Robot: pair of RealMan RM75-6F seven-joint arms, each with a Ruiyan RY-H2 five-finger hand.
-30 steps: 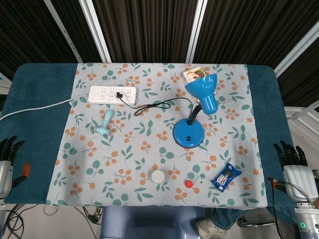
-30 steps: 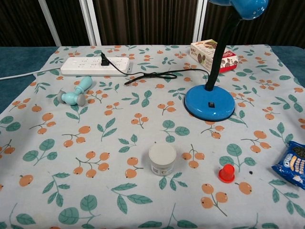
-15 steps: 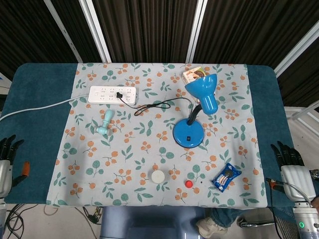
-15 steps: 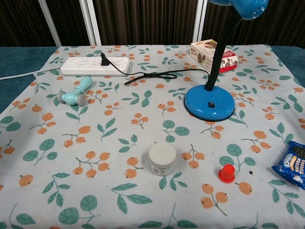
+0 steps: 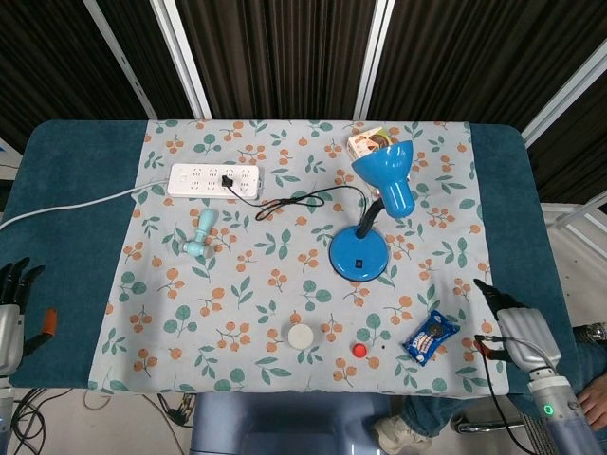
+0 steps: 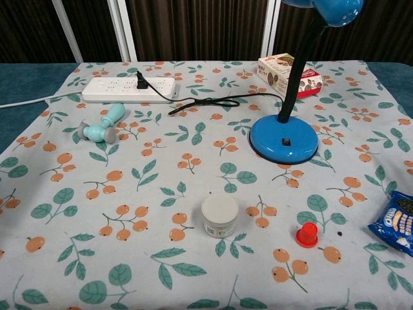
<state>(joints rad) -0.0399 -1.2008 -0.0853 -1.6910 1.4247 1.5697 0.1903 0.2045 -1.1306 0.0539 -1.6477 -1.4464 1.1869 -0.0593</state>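
My right hand [image 5: 519,329] hovers over the teal table edge at the front right, a little to the right of the blue cookie packet [image 5: 431,336] [image 6: 395,221], touching nothing. Its dark fingers [image 5: 492,291] point away from me, and it holds nothing. My left hand [image 5: 10,305] hangs off the front left edge with its fingers apart and empty, far from every object. The chest view shows neither hand.
On the flowered cloth [image 5: 285,275] stand a blue desk lamp [image 5: 372,216] [image 6: 284,139], a snack box [image 5: 368,142], a white power strip [image 5: 214,179] with a black plug and cord, a teal toy hammer [image 5: 199,235], a white jar [image 5: 302,336] [image 6: 220,215] and a red cap [image 5: 359,350] [image 6: 307,234].
My right hand has moved left and inward from beyond the table's right edge toward the cookie packet and turned. The left hand and the objects have stayed put.
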